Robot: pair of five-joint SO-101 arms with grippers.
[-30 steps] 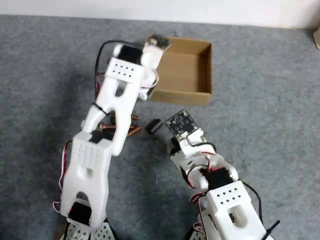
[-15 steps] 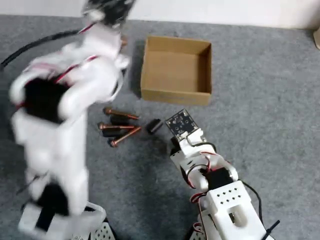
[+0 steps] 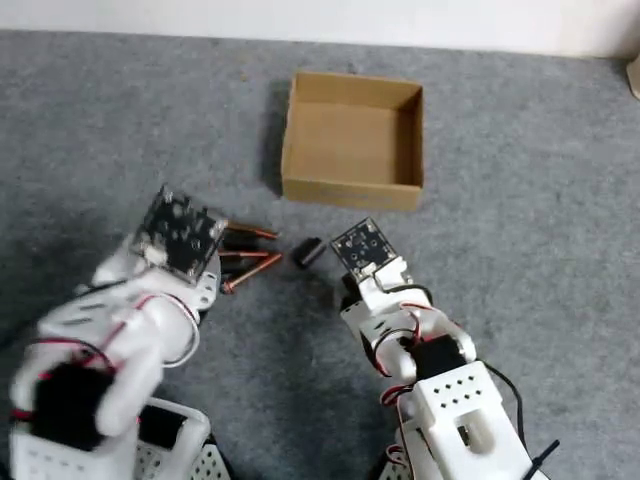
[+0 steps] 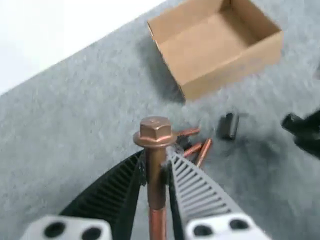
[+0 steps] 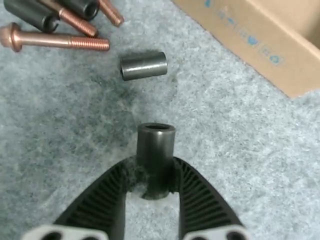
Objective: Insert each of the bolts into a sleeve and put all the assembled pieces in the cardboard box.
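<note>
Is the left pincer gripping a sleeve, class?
No, the left wrist view shows the left pincer shut on a copper bolt, its hex head standing out beyond the tips.

**Two white robot arms**

Left arm & right arm are chunky white plastic blocks w/ rows of small round holes. Thin red, black & white wires loop btwn parts. Each wrist has a black square board w/ dots. Fingers are black w/ ridges, on white bases.

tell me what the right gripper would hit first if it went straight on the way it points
Probably the loose sleeve lying on the carpet ahead of the right gripper and its held sleeve; depth is unclear.
</note>
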